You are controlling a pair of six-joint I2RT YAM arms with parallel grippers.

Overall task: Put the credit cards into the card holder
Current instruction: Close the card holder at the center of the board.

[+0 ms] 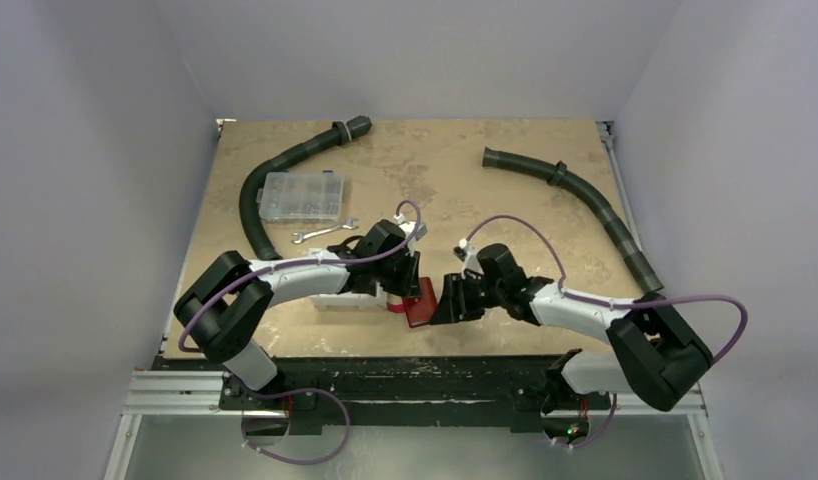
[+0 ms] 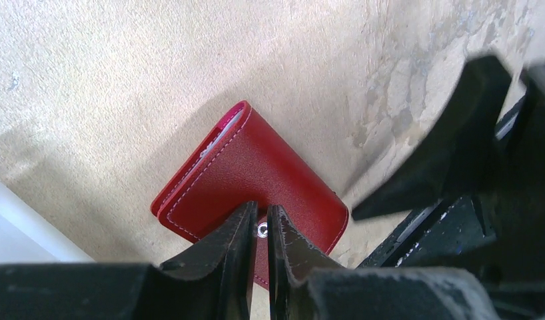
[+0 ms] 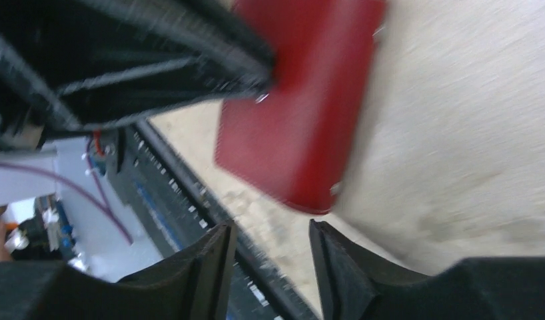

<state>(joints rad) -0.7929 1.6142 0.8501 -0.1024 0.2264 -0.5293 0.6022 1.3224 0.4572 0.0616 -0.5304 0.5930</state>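
Card holder (image 2: pixel 256 177), folded, lies just beside the white bin (image 1: pixel 335 302). My left gripper (image 2: pixel 263 233): jaws nearly together at the holder's edge, and I cannot tell whether it grips. Right gripper (image 3: pixel 270 260), beyond the holder from the bin: jaws apart, empty.

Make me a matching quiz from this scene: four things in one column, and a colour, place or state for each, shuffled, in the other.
1. card holder
2. left gripper
3. right gripper
4. wrench

A. open, holding nothing
B. beside the clear box
C. red
D. shut on the card holder

Pairs: 1-C, 2-D, 3-A, 4-B
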